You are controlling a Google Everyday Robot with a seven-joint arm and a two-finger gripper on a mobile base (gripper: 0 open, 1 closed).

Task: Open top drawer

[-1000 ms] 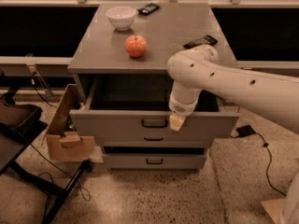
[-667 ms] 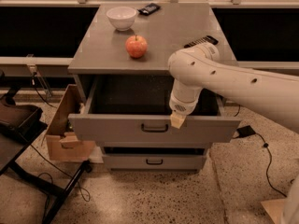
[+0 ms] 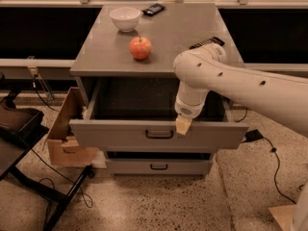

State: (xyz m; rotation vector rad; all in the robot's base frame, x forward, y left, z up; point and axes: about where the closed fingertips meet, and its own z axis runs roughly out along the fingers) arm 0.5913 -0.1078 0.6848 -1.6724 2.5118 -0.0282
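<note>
Hanging at centre frame at the upper lip of the top drawer [image 3: 110,134] front, just right of and above the dark bar handle [image 3: 159,134]: gripper [image 3: 183,125], whether apart or clamped cannot be told. Lies well pulled out, interior exposed; spans left to right, so pulls toward the lower frame edge.

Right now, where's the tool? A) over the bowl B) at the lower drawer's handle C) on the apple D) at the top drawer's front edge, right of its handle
D: the tool hangs at the upper edge of the open top drawer front, just right of its handle.
</note>
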